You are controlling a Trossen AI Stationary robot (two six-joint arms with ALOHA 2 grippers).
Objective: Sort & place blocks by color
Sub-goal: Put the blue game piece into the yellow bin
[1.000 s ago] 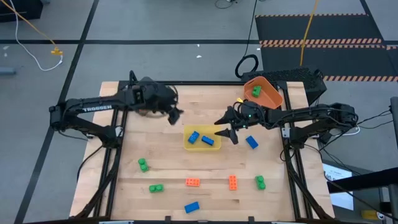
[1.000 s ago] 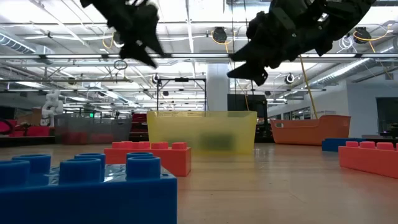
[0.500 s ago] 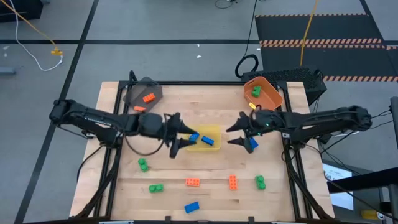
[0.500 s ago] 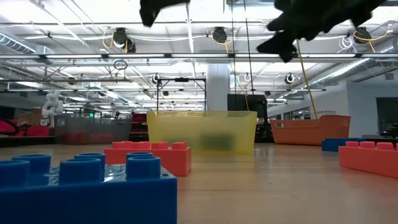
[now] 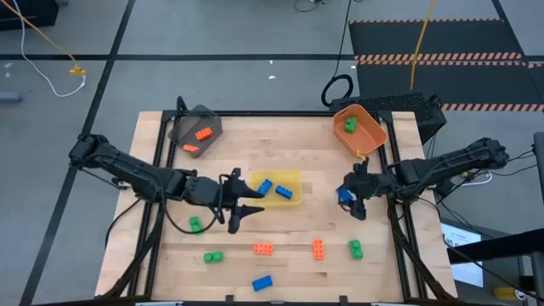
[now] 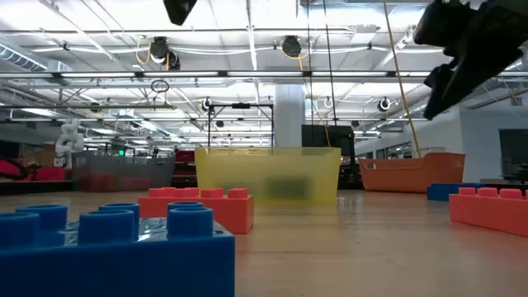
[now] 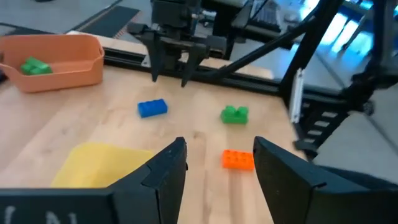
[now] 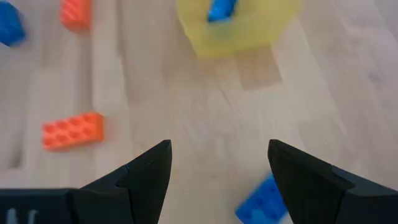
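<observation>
My left gripper is open, hovering over the table just near of the yellow bin, which holds two blue blocks. My right gripper is open above a loose blue block, right of the yellow bin. In the right wrist view that block lies below the open fingers. The left wrist view shows the right gripper raised clear of the blue block. Loose orange blocks, green blocks and one more blue block lie flat near the near edge.
The grey bin at the far left holds two orange blocks. The orange bin at the far right holds a green block. Bare wood lies between the yellow bin and the near row of blocks.
My left gripper has swung from the grey bin toward the table's middle and near edge, uncovering the grey bin with its orange blocks. My right gripper has moved from beside the yellow bin toward the right edge, over the loose blue block.
</observation>
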